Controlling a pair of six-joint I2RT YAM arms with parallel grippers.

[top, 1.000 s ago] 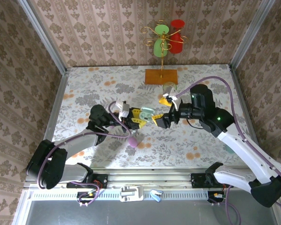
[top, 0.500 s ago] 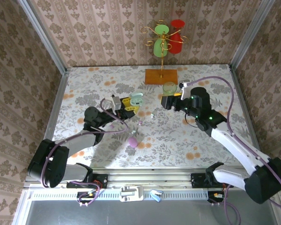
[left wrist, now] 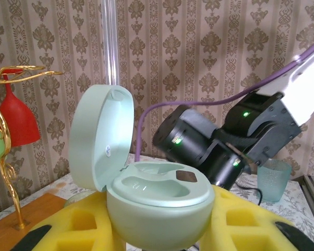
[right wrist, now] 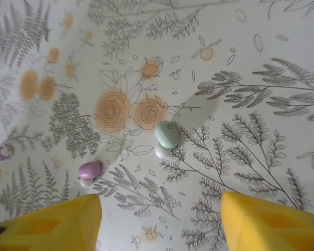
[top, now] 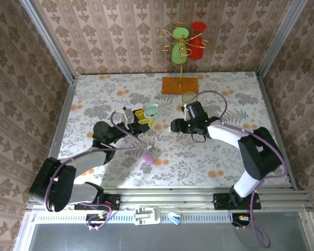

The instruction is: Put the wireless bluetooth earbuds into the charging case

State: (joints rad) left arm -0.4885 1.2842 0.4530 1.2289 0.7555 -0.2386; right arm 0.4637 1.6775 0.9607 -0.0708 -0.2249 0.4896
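My right gripper [right wrist: 162, 225] hangs spread open over the table [right wrist: 261, 73], mint earbud [right wrist: 167, 134] lying just ahead, left gripper [top: 140, 117] clamped on the lid-up charging case [left wrist: 157, 196]; risk: that slick bud squirts sideways if my pads close off-centre

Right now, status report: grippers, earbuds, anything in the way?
Left gripper shut on open mint case. Right gripper open, above mint earbud on table. Purple earbud lies close by.

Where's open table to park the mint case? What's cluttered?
Free: far-left corner, left of the stand's orange base; near strip, right of the purple case. Crowded: centre, between the left gripper holding the mint case and the open right gripper, where loose earbuds lie.
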